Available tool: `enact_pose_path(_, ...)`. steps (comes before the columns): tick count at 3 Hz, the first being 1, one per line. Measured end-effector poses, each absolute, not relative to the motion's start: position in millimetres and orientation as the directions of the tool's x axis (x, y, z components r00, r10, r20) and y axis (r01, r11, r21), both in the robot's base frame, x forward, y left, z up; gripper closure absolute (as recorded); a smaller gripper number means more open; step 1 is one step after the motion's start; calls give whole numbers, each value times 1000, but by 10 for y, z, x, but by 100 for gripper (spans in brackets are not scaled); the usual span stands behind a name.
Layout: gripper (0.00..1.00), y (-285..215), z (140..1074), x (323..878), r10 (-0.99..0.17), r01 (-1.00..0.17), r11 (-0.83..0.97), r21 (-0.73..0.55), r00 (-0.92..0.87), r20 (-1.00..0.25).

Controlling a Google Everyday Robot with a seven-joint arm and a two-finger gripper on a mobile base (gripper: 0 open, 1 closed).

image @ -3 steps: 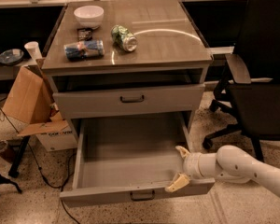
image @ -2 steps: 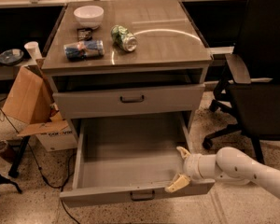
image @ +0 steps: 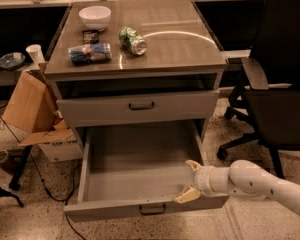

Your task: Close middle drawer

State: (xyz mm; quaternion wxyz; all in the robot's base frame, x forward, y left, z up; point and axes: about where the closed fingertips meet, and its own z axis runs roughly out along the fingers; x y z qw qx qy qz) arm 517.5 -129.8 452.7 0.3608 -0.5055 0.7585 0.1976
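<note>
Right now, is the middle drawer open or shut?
Open. The middle drawer is pulled far out of the cabinet, its empty grey tray exposed. The gripper is at its front right corner, fingers spread.

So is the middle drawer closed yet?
No, the middle drawer is pulled far out, with the gripper at its front right corner.

Warm, dimmish indoor light from overhead. Curved glare arc across cabinet top. Deep shadow under desks behind, softer shade in rear of middle drawer. Gripper (pale fingers spread, at drawer's front right corner) evenly lit.
</note>
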Motion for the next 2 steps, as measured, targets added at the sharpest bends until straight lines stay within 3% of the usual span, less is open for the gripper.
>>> enact_pose_path(1,0,-1216,4535,5173,-628,-913,402,-69,-220,-747)
enact_pose_path(2,0,-1176,4502,5177,-635,-918,390,-68,-214,-742)
